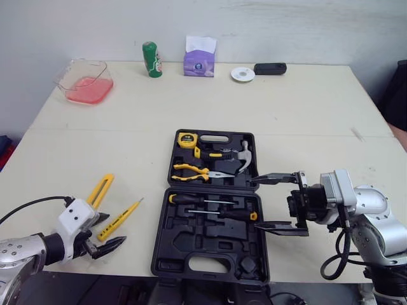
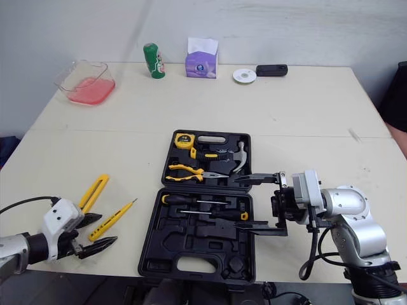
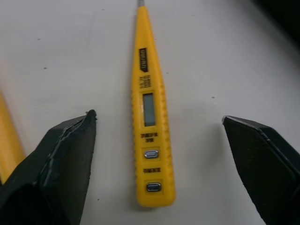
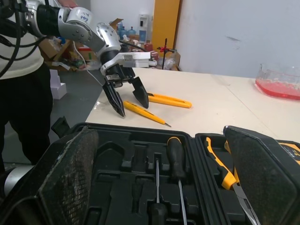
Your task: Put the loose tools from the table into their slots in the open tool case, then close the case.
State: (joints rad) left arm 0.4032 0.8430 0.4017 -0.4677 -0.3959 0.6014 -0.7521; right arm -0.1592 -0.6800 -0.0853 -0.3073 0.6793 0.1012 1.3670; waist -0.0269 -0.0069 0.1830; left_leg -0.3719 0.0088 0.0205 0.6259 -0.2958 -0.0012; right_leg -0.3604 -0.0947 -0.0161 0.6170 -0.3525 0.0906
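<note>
The left gripper [image 1: 109, 231] sits low at the near left, fingers spread wide, tips pointing right; the right gripper [image 1: 256, 203] reaches leftward, fingers also wide apart

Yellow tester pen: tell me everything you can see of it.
The tester pen is slim, yellow, plastic-looking, with black print, a small display window and two buttons near its blunt end, tapering to a thin tip. It lies flat on the table, blunt end between the open fingers of the left hand, touching neither.
</note>
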